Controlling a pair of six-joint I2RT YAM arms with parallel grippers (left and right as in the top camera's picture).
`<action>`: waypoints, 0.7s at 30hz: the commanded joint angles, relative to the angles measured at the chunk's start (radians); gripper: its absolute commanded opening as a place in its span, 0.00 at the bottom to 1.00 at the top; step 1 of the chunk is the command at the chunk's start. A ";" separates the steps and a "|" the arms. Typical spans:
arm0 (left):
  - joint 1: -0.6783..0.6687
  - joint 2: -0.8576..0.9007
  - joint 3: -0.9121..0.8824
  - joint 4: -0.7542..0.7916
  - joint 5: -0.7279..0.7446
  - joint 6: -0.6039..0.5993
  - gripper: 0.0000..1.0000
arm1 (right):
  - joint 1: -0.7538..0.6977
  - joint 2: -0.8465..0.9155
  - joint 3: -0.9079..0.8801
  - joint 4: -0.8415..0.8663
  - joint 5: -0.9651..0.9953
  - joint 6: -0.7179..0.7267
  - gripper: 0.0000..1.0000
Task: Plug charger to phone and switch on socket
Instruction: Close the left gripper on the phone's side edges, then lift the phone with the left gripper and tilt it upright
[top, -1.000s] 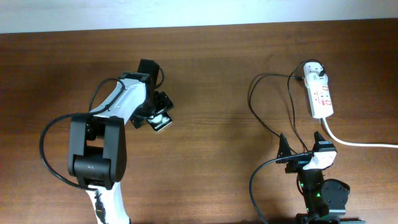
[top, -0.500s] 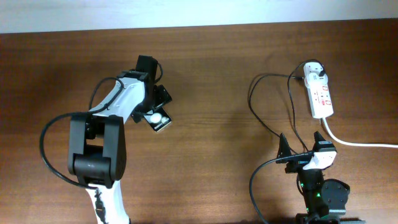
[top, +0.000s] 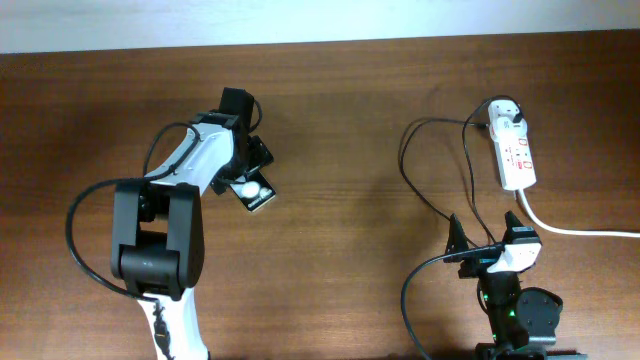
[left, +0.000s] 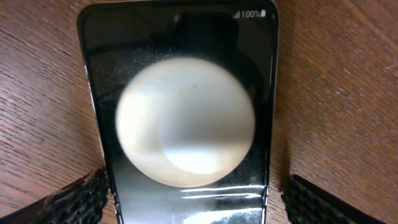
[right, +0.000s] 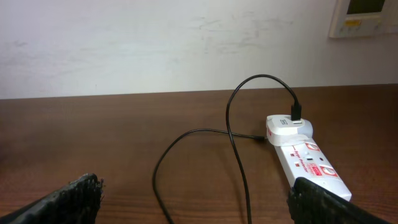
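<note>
The brown wooden table (top: 340, 120) fills the overhead view, with a pale wall along its top edge. The left arm (top: 160, 240) reaches from the lower left up toward the upper middle. The right arm (top: 515, 310) sits folded at the lower right.

The charger (top: 415, 190) loops in thin black curves across the right half. Its adapter (top: 505, 113) is plugged into the upper end of the socket (top: 515, 155), which lies near the upper right. A thick white cord (top: 570, 228) leaves the socket's lower end toward the right edge. In the right wrist view a small plug tip (right: 260, 137) lies on the table just beside the adapter end, joined to nothing.

The phone (top: 255, 193) lies flat, left of centre in the upper half and well apart from the charger and socket. In the left wrist view its glossy face shows a large white round glare and "100%" at the top right.

The left gripper (left: 196, 190) is spread wide and straddles the phone's near end. Its fingers (left: 74, 199) stand on either side, with a narrow gap showing on the right. The right gripper (right: 196, 199) is also spread wide and holds nothing. It points toward the socket from the lower right.
</note>
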 joint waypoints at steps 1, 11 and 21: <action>0.012 0.083 -0.056 0.005 0.007 -0.010 0.89 | 0.009 -0.006 -0.005 -0.005 -0.002 -0.005 0.99; 0.005 0.086 -0.125 -0.003 0.066 -0.009 0.76 | 0.009 -0.006 -0.005 -0.005 -0.002 -0.005 0.99; 0.005 0.061 0.012 -0.130 0.095 0.006 0.71 | 0.009 -0.006 -0.005 -0.005 -0.002 -0.005 0.99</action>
